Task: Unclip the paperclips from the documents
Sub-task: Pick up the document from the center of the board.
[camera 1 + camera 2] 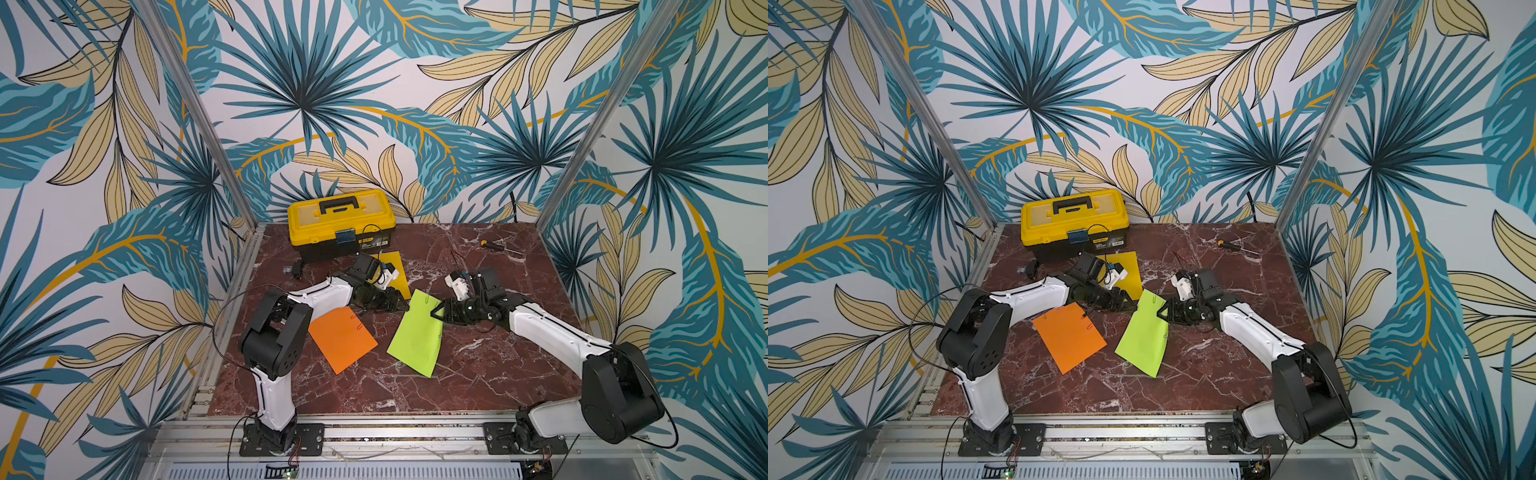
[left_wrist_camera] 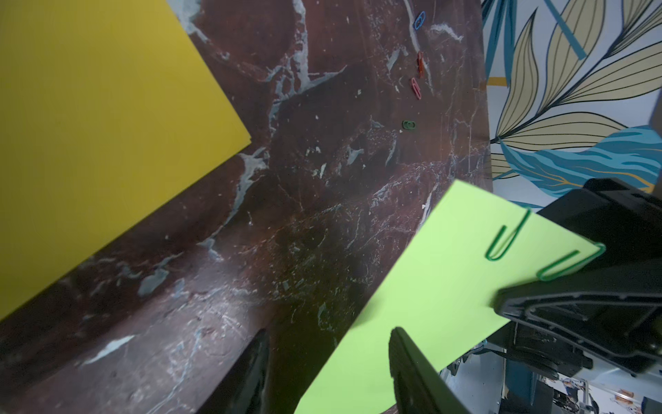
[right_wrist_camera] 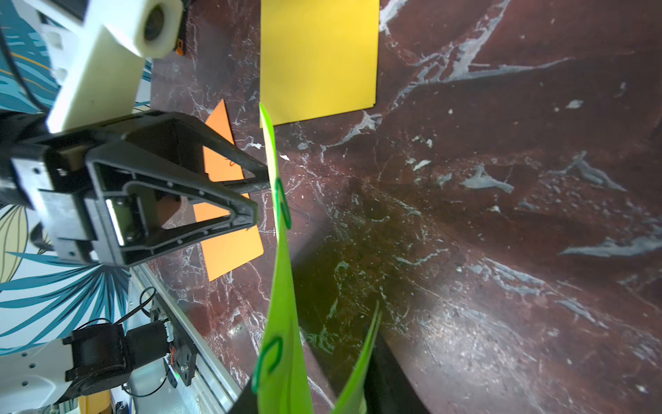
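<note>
While the marble table (image 1: 478, 374) carries all three documents, only one is partly off its surface. The toolbox (image 1: 338, 220) sits at the back, not involved. The orange sheet (image 1: 343, 338) lies flat near the table's middle. The yellow sheet (image 2: 107, 125) lies flat in front of the toolbox. The lime green sheet (image 1: 415, 345) stands between the arms, near end down at the table, far end raised.

The right gripper (image 1: 434, 314) is closing on that raised end. In the right wrist view the paper bows between its fingers. The left gripper (image 1: 406, 306) hangs just beside the sheet's other upper edge, fingers (image 2: 412, 369) spread and grasping nothing. In the left wrist view the sheet's edge shows between them.

The paperclips: two green clips (image 2: 507, 238) sit on the lime sheet's raised edge, and the corner clip (image 2: 569, 263) is right at the right gripper's finger. We note red clips (image 1: 358, 326) on the orange sheet's edge. Four loose clips (image 2: 415, 87) lie on bare table, well apart from any sheet.

We judge the step in hand to be pulling a green clip off the lime sheet. To do it well, we would:
- take the clip farther from the right finger;
- pinch only the wire loop, not the paper;
- draw it straight off along its own length, over the edge.

The right grip should hold firm close by, so the sheet neither buckles nor tears.
</note>
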You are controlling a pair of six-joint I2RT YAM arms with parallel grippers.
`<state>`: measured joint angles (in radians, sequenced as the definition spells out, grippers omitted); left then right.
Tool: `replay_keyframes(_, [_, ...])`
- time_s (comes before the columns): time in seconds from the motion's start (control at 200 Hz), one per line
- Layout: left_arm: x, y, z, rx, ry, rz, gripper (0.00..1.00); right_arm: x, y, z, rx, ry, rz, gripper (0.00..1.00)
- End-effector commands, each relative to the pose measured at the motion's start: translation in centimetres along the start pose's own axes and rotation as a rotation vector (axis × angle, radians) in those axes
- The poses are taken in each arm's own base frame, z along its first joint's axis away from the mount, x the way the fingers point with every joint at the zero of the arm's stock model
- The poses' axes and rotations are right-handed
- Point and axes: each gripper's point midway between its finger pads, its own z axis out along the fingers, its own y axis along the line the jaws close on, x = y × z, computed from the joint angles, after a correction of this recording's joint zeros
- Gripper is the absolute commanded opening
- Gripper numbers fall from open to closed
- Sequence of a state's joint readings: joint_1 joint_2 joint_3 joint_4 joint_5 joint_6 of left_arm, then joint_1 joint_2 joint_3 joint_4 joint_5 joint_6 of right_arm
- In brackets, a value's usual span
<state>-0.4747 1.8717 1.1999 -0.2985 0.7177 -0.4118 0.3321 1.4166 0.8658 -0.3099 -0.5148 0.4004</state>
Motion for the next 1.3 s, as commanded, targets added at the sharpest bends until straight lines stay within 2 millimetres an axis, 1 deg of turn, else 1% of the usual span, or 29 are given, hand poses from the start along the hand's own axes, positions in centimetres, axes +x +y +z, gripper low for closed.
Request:
replay_keyframes(0.0, [-1.8,-2.2,-1.2,0.100,-0.071,0.090,0.56,0.5,0.5,-0.1,-0.041,0.009,-0.026,0.34])
replay_keyframes(0.105, [-2.0,-2.4,-1.1,0.148,-0.074,0.097,0.56,0.5,0.8,0.0,-0.063,0.015,-0.035,0.34])
replay_keyframes(0.19, [-2.3,-2.9,-1.0,0.201,-0.071,0.111,0.56,0.5,0.9,0.0,-0.066,0.018,-0.042,0.34])
replay_keyframes(0.345, [-1.9,-4.1,-0.6,0.299,-0.017,0.124,0.55,0.5,0.9,0.0,-0.066,0.020,-0.050,0.33])
replay_keyframes(0.531, [-1.1,-3.8,0.4,0.354,0.039,0.099,0.55,0.1,1.0,0.1,-0.073,0.018,-0.055,0.33])
replay_keyframes(0.621, [-0.9,-4.4,0.5,0.378,0.053,0.112,0.54,0.1,1.0,0.3,-0.075,0.023,-0.057,0.33])
replay_keyframes(0.751, [-1.1,-5.3,0.3,0.406,0.058,0.129,0.53,0.1,1.0,0.4,-0.076,0.030,-0.061,0.33])
replay_keyframes(0.961, [-1.1,-6.8,-0.2,0.452,0.069,0.163,0.47,0.2,0.6,0.7,-0.059,0.040,-0.058,0.32])
replay_keyframes(1.082, [-1.0,-7.3,-0.5,0.468,0.073,0.170,0.41,0.2,0.4,0.6,-0.050,0.034,-0.056,0.32])
replay_keyframes(1.237, [-0.3,-7.5,0.0,0.480,0.098,0.163,0.37,-0.2,0.7,0.5,-0.055,0.028,-0.064,0.32])
replay_keyframes(1.297, [0.0,-7.1,0.4,0.465,0.101,0.152,0.37,-0.3,0.8,0.4,-0.057,0.030,-0.067,0.32])
